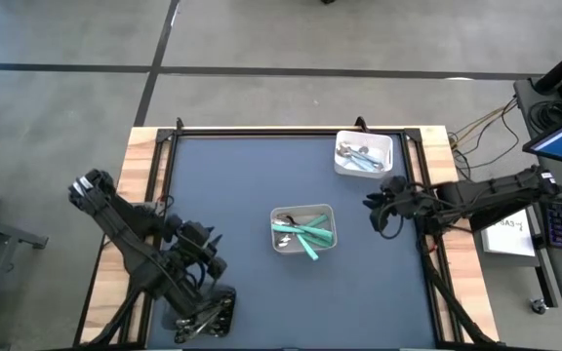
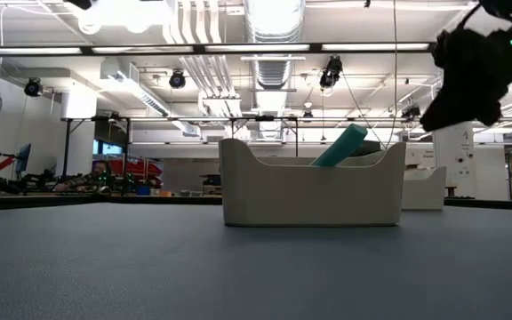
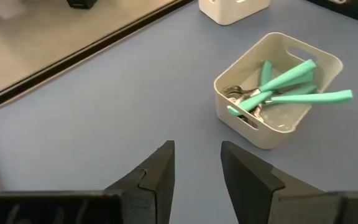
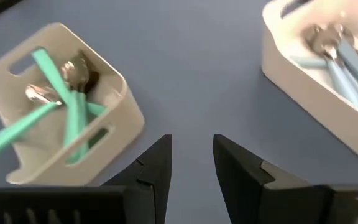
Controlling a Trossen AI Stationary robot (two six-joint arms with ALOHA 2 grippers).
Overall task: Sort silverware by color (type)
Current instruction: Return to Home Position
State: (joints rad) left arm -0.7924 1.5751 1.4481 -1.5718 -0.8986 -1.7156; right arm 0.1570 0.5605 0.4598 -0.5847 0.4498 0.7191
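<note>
**Both grippers empty; silverware lying in three bins**

Right gripper (image 4: 191, 143): the fingers stand a narrow gap apart, with nothing between them and touching nothing. It hangs clear above the table (image 1: 232, 195) near the right edge, just beside the grey bin (image 1: 302, 207) and near the white bin (image 1: 390, 146).

Left gripper (image 3: 197, 149): likewise slightly parted and empty. It is over the near left part of the table, well apart from the grey and white bins.

Teal-handled silverware (image 1: 305, 234) lies crossed in the grey bin. One handle runs across the bin. Another slants out over the rim, tilted upward in the low view.

Pale-blue-handled silverware (image 1: 362, 156) lies in the white bin, long axes roughly parallel, metal heads together at one end.
</note>
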